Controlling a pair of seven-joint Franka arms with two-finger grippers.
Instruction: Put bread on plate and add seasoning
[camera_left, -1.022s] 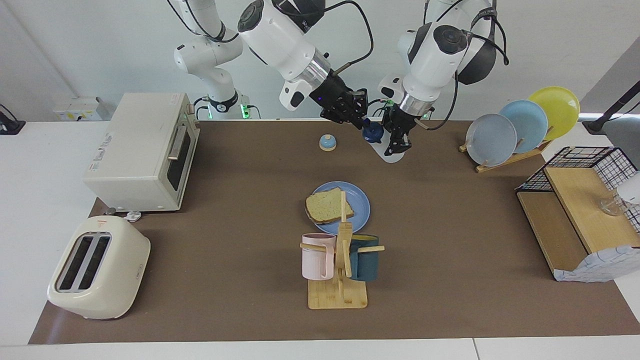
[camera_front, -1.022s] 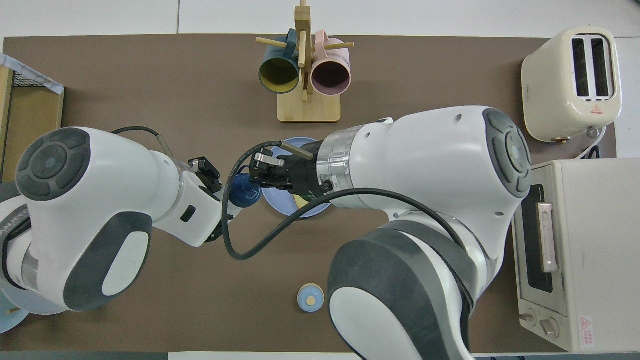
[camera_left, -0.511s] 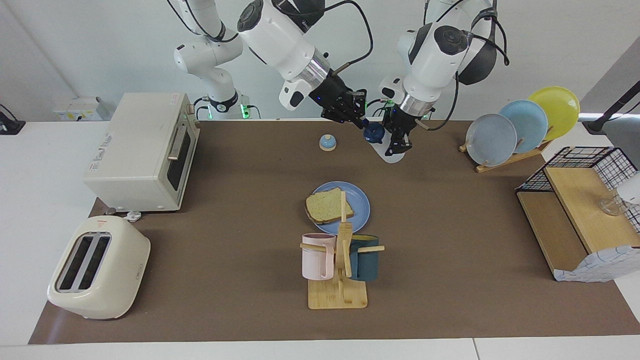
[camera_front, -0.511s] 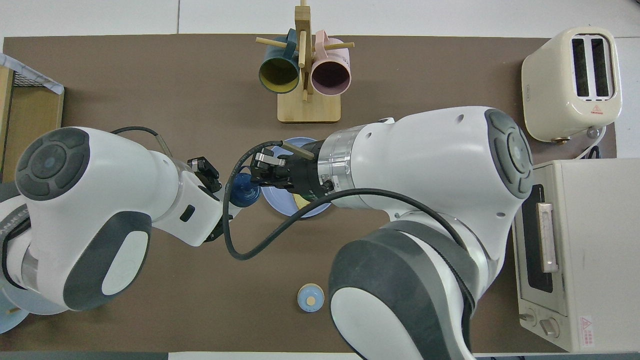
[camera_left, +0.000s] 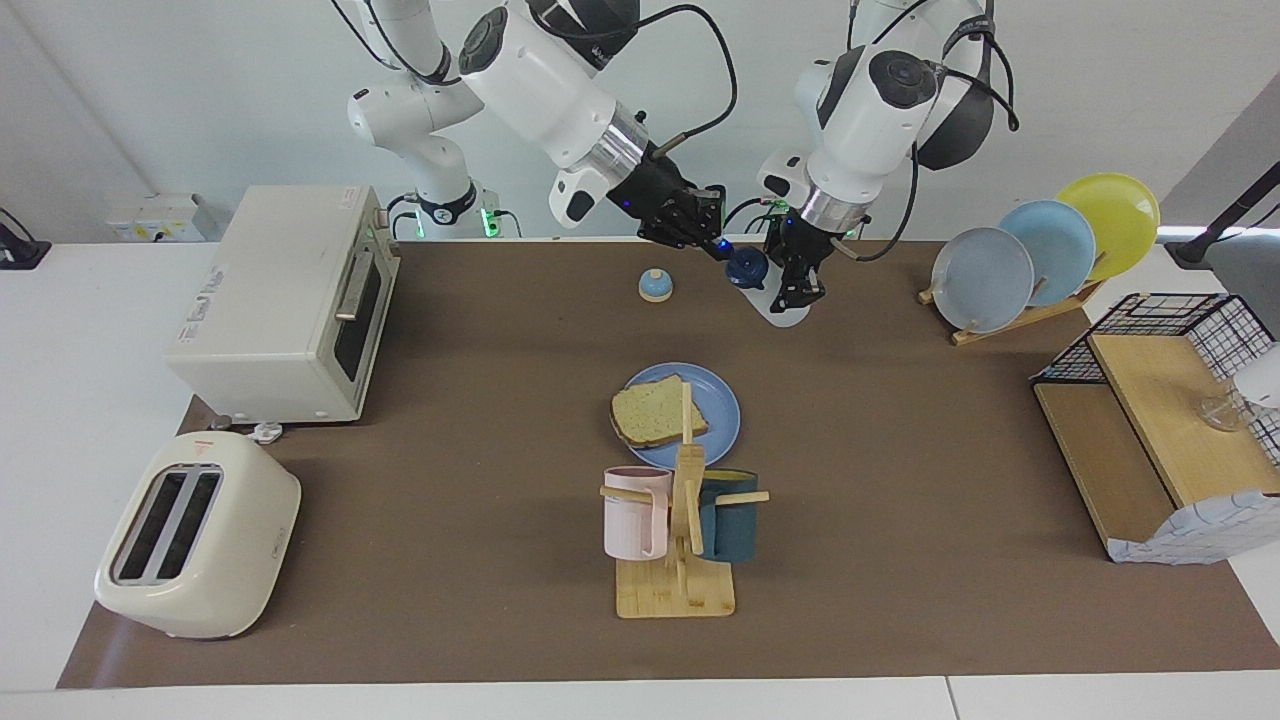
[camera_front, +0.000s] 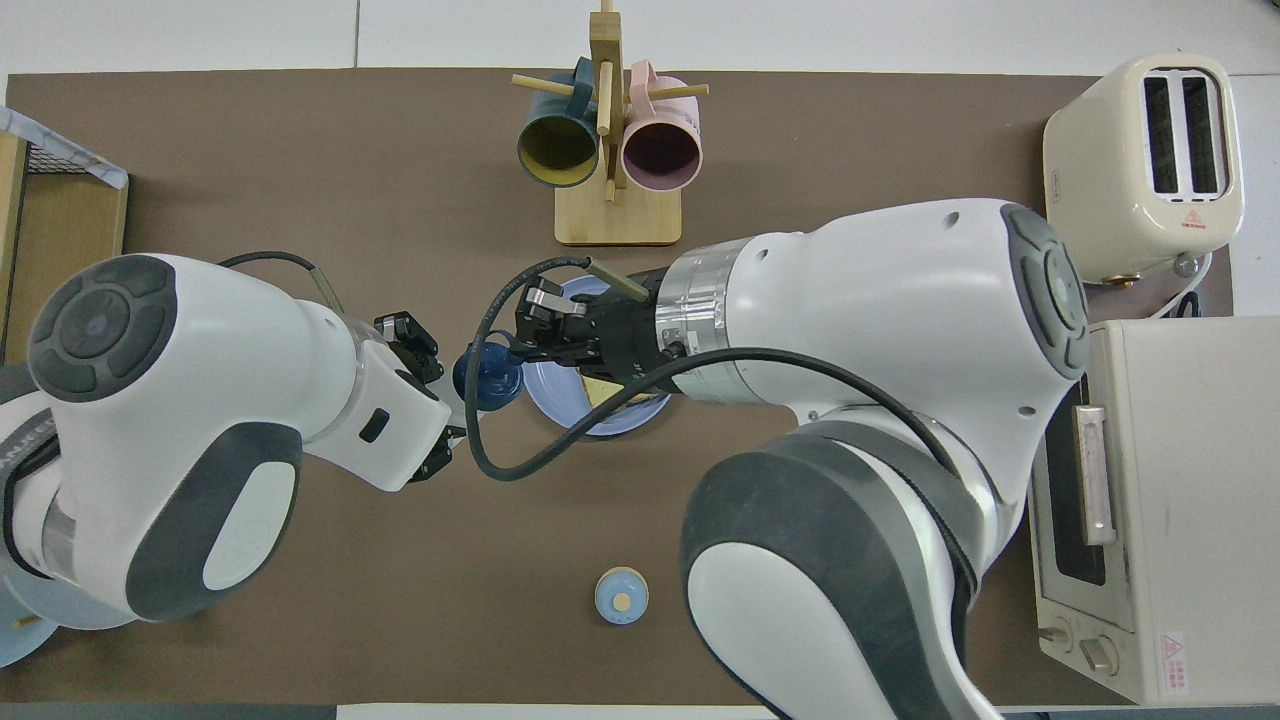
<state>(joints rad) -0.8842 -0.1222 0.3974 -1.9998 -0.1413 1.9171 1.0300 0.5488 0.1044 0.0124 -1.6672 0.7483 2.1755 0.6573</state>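
Note:
The bread (camera_left: 655, 410) lies on the periwinkle-blue plate (camera_left: 715, 400) in the middle of the table, next to the mug stand. My left gripper (camera_left: 797, 288) is shut on the white body of the seasoning bottle (camera_left: 785, 308) and holds it tilted in the air over the middle of the table. Its navy cap (camera_left: 746, 267) points toward my right gripper (camera_left: 718, 246), which is at the cap. In the overhead view the cap (camera_front: 487, 377) shows beside the plate (camera_front: 555, 412), and my right arm hides most of the bread.
A blue-domed bell (camera_left: 655, 285) sits near the robots. A wooden mug stand (camera_left: 680, 540) holds a pink and a teal mug. A toaster oven (camera_left: 285, 300) and toaster (camera_left: 195, 535) stand at the right arm's end. A plate rack (camera_left: 1040, 250) and wire shelf (camera_left: 1160, 420) stand at the left arm's end.
My right arm has shifted slightly toward its own end of the table, its gripper staying at the cap. My left gripper has kept the bottle almost still.

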